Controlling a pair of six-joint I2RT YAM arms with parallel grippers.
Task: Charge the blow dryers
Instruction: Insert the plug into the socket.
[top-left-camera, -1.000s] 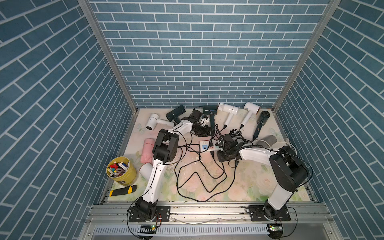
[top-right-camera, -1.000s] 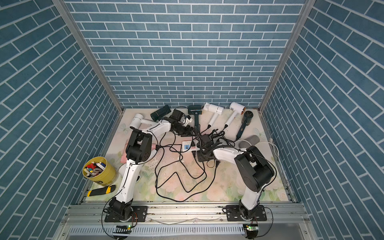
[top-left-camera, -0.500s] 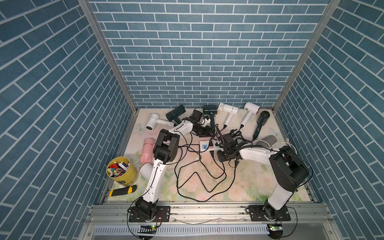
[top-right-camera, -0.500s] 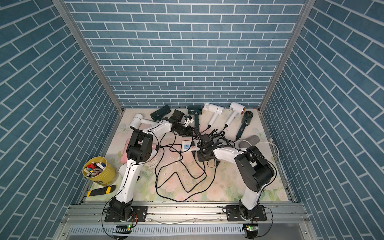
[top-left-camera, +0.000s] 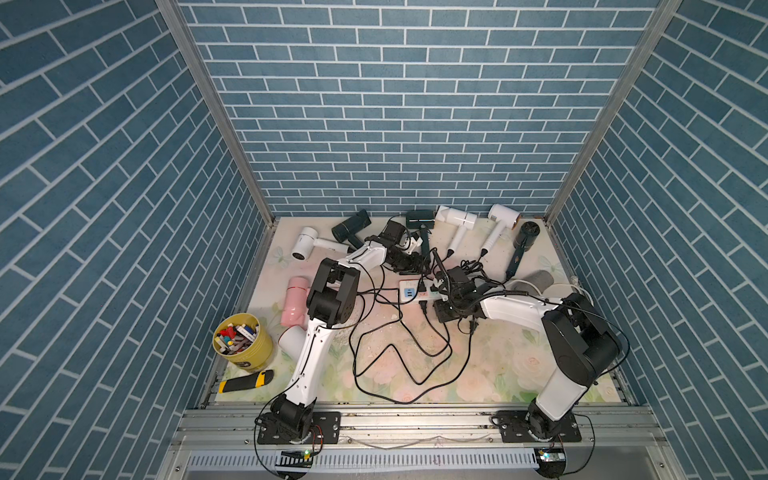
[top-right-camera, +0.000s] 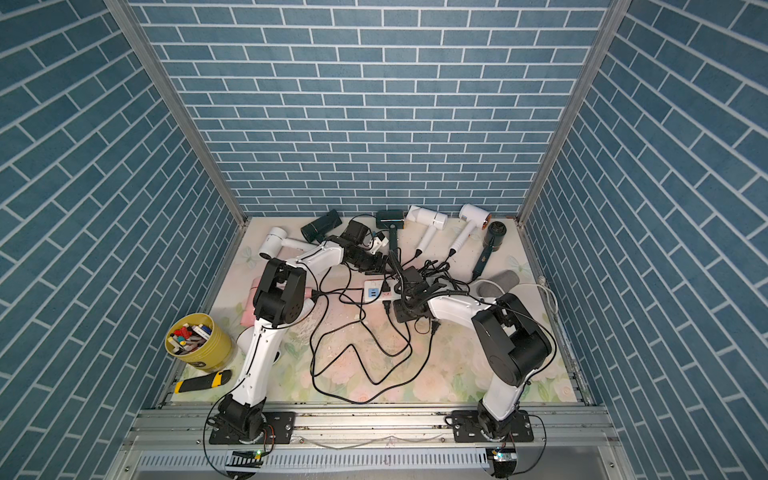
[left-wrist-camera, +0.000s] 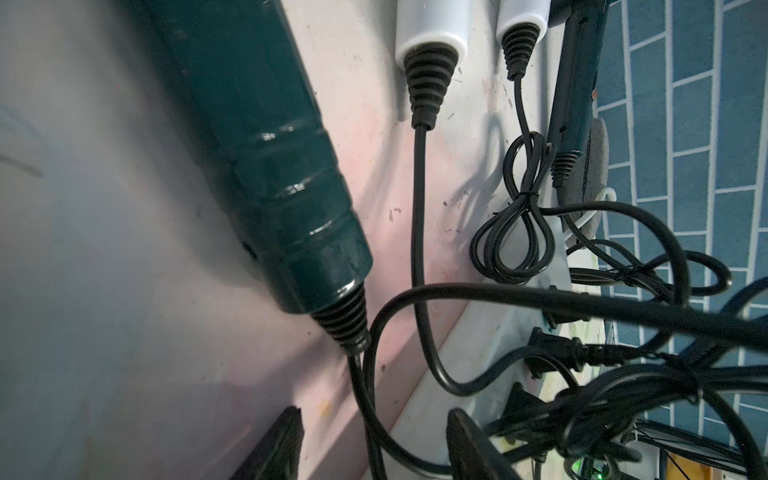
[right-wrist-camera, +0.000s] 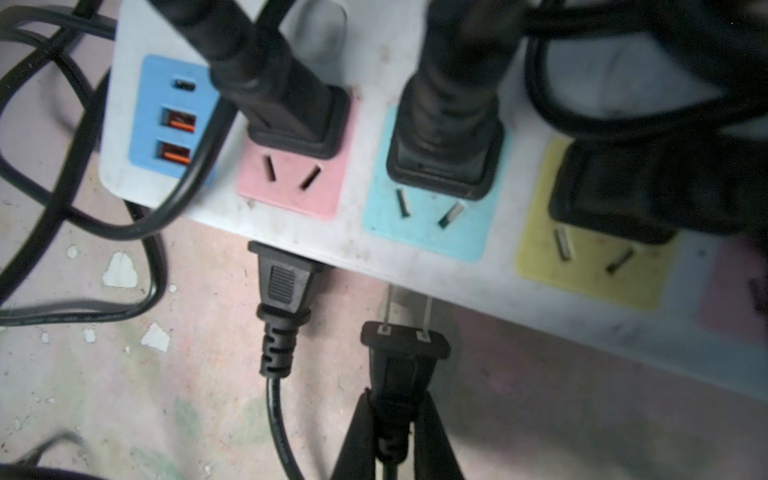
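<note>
**Plug pinched at the power strip, dryers along the far edge**

Blue brick-patterned walls (top-left-camera: 395, 104) close in three sides of a table (top-left-camera: 498, 365) covered in a worn, pale floral print. In both top views most of the hammer-shaped blow dryers (top-left-camera: 457, 220) lie along the far edge, three matt white and three dark green or black. A pink one (top-left-camera: 294, 301) and another white one (top-left-camera: 293, 340) sit near the left edge, partly hidden behind the left arm. Thin black cords (top-left-camera: 399, 357) loop across the middle of the table. A long white power strip (top-left-camera: 411, 291) lies there too, between the two arms' ends. A grey rounded cylinder (top-left-camera: 540, 280) lies by the right edge. A yellow cup (top-left-camera: 245, 349) of markers and a yellow-and-black utility knife (top-left-camera: 245, 380) occupy the near left corner.

The top views are too small to show either gripper's fingers.

- **Left wrist view:** the left gripper (left-wrist-camera: 374, 449) has its fingers spread wide, and a thin cord runs through the gap. It is close to a glossy dark green handle (left-wrist-camera: 266, 166) with a ribbed black strain relief.
- **Right wrist view:** the right gripper (right-wrist-camera: 395, 440) is pressed together on the rubber boot of a flat two-prong plug (right-wrist-camera: 405, 345). The plug's bare metal prongs reach the strip's long side, level with the teal socket. Black plugs sit in the pink, teal and yellow sockets, beside a blue USB block.
</note>
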